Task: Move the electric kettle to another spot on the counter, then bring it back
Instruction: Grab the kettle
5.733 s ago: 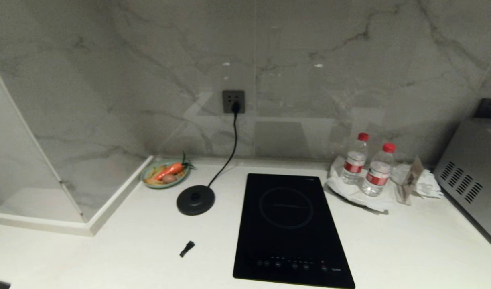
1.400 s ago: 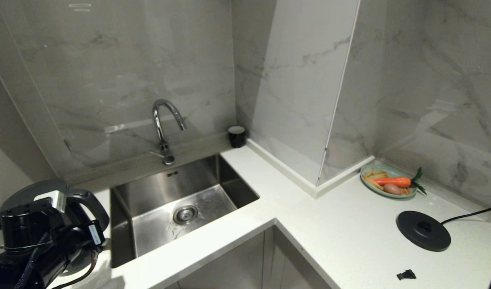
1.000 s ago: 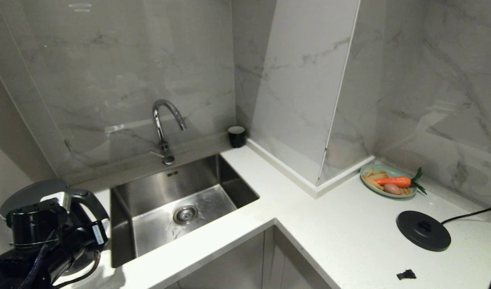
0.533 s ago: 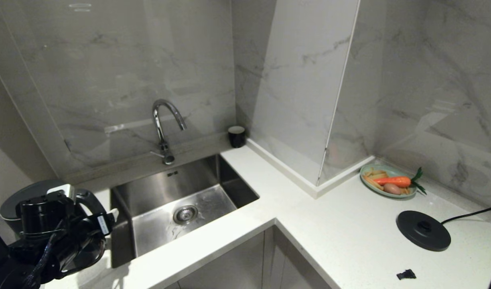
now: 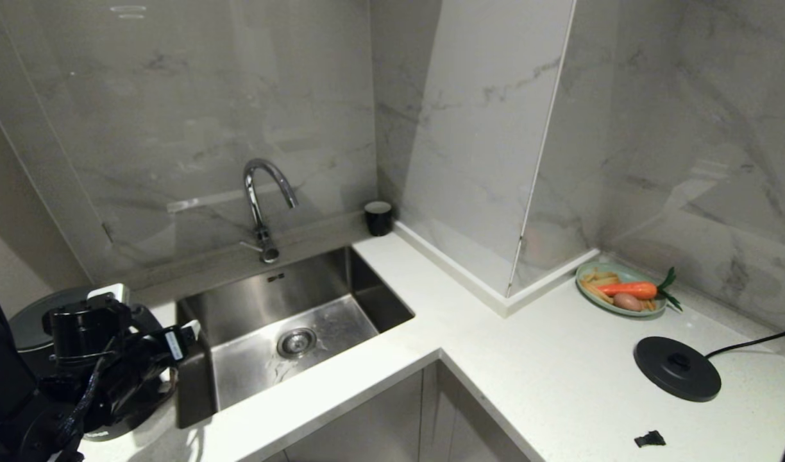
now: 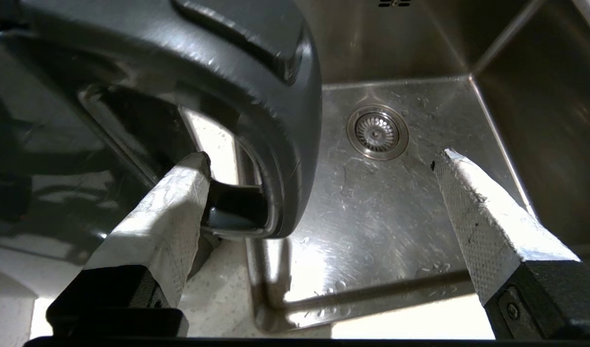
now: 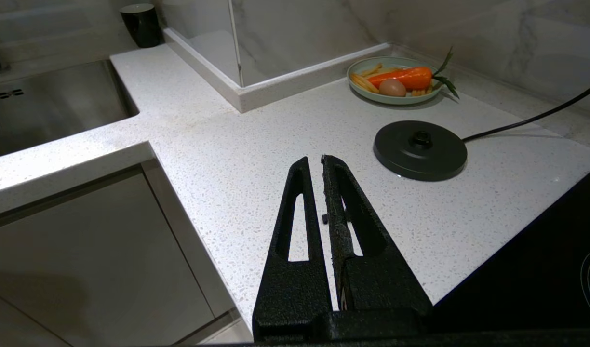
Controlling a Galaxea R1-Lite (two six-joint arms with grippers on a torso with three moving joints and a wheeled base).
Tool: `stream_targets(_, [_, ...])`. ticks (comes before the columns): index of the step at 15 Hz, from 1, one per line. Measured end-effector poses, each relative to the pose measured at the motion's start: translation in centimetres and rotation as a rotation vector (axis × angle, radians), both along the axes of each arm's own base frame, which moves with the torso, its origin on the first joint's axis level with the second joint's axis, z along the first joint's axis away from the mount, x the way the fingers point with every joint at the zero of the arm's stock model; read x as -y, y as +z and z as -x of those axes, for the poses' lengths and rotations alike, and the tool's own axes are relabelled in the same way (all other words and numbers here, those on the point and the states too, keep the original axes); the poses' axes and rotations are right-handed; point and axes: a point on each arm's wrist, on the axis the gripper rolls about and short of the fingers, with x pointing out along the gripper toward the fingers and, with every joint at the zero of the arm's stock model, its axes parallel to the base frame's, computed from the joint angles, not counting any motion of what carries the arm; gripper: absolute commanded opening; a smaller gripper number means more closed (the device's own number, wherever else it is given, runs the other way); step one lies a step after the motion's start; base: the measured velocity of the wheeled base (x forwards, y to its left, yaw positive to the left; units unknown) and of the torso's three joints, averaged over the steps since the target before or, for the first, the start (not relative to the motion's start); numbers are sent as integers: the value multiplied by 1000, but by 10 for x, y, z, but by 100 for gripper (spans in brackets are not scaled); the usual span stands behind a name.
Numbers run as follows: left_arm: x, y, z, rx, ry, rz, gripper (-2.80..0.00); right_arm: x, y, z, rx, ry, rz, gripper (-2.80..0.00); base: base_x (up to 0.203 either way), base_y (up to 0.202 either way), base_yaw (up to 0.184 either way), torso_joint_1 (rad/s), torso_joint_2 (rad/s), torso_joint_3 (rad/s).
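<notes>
A: Two pincers on my feeds. Status of the left pincer (image 6: 319, 159)?

B: Wide apart, holding nothing. In the left wrist cam one taped finger (image 6: 172, 212) sits inside the loop handle (image 6: 256, 120) of the electric kettle (image 5: 30, 324), the other well out over the sink (image 5: 283, 321). I can't tell if the inner finger touches the handle.

A: And the kettle?

B: I see it standing on the surface (image 5: 527, 359) at the sink's left, far left of the head cam, mostly hidden behind the arm. Its base disc (image 5: 677, 368) is well apart, on the right w/ cord attached, near the plate of veg (image 5: 620, 290).

A: Right pincer (image 7: 322, 158)?

B: Closed, empty, hanging above the surface just short of the disc; small black bit (image 5: 649, 439) beneath it. Black cup (image 5: 378, 217) at the back corner by the sink.
</notes>
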Motion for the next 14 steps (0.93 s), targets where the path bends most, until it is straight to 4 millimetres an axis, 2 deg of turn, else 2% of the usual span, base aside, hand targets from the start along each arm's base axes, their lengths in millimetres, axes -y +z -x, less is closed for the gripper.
stream_targets(14, [-3, -4, -32, 37, 0, -6, 0, 0, 0, 0, 0, 0, 1, -280, 0, 0, 0, 0, 0, 0])
